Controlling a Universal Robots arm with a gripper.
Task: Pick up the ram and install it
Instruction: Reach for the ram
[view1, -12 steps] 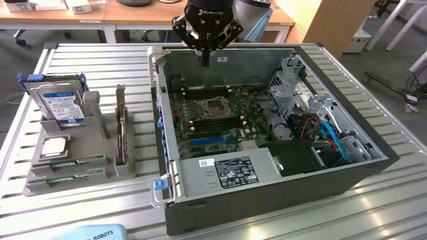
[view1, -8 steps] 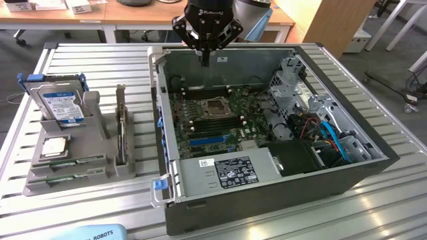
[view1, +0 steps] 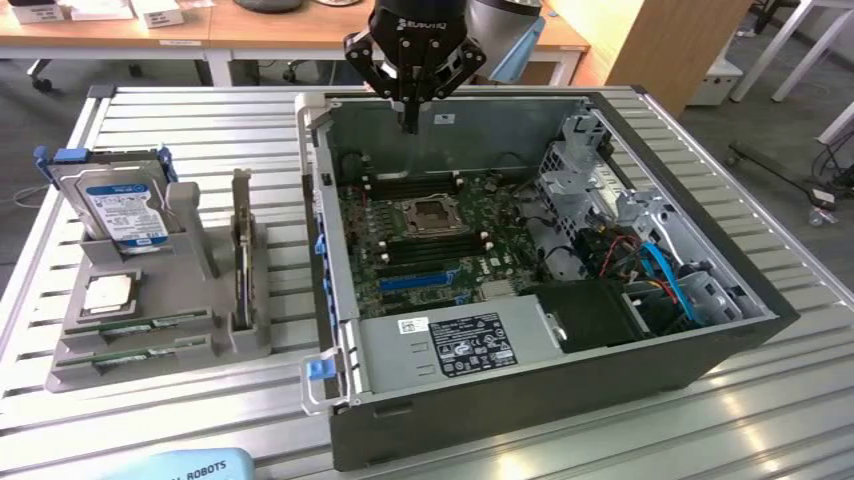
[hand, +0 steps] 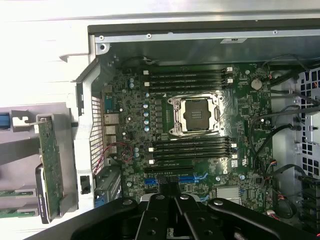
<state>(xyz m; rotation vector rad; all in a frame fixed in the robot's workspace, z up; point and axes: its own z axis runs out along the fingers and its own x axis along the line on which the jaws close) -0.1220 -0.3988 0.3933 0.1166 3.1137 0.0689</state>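
Above the case (view1: 561, 395), closed end effector (view1: 410, 122)

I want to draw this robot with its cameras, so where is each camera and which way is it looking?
Exterior view: off the arm, up high, slanting down at the open computer case and the grey holder with two ram sticks; the wrist and shut gripper hang above the case.
Wrist view: on the wrist, facing straight down onto the motherboard and processor socket; the gripper pokes into the picture.
Shared: gripper, case, motherboard, socket, holder.
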